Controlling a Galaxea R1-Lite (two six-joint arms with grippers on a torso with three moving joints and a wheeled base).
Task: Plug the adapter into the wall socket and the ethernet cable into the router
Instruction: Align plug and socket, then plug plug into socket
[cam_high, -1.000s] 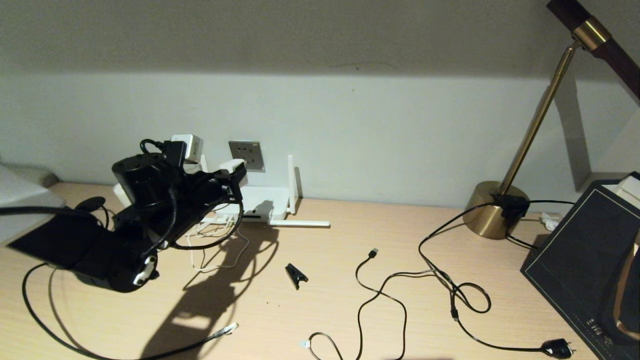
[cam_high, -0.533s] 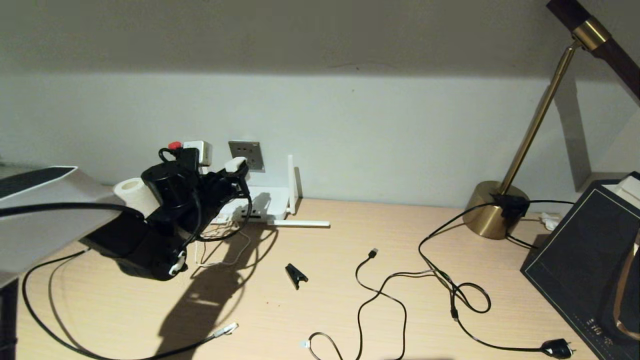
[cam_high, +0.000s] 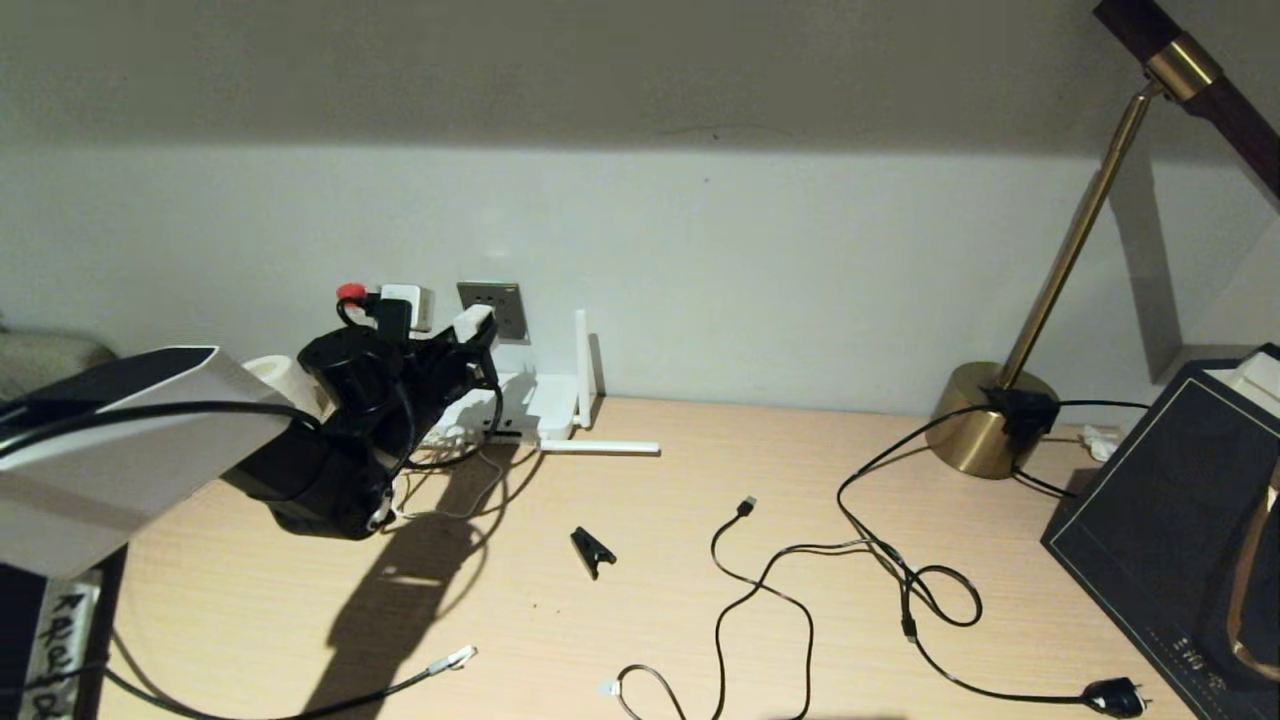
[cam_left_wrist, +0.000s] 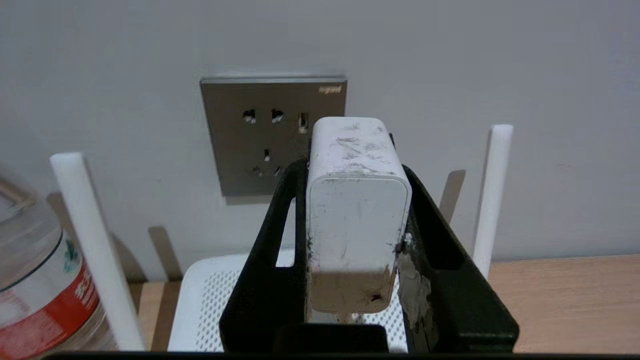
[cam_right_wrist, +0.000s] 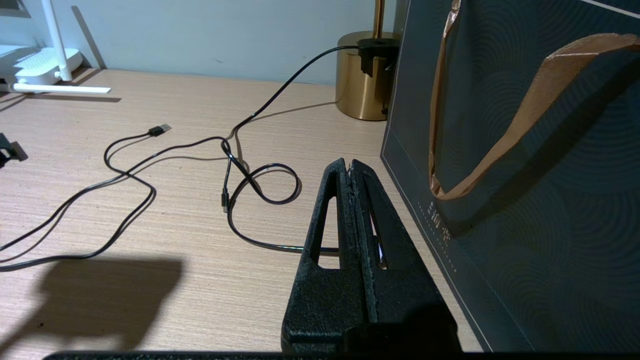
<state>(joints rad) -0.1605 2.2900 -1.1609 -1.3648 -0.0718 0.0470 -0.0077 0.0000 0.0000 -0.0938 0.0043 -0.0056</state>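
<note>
The left gripper (cam_high: 470, 335) has moved closer to the wall socket (cam_high: 493, 310) than a second ago; its fingers are clamped on the adapter (cam_left_wrist: 356, 210), held just before the socket, above the router (cam_high: 525, 405); right gripper (cam_right_wrist: 352, 170) closed, empty.

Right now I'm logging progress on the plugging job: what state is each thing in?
adapter: held in the left gripper, in front of the socket, not plugged in
wall socket: outlet holes empty
ethernet cable: lying loose on the desk, unplugged
router: on the desk under the socket, one antenna folded flat
right gripper: shut, empty
</note>
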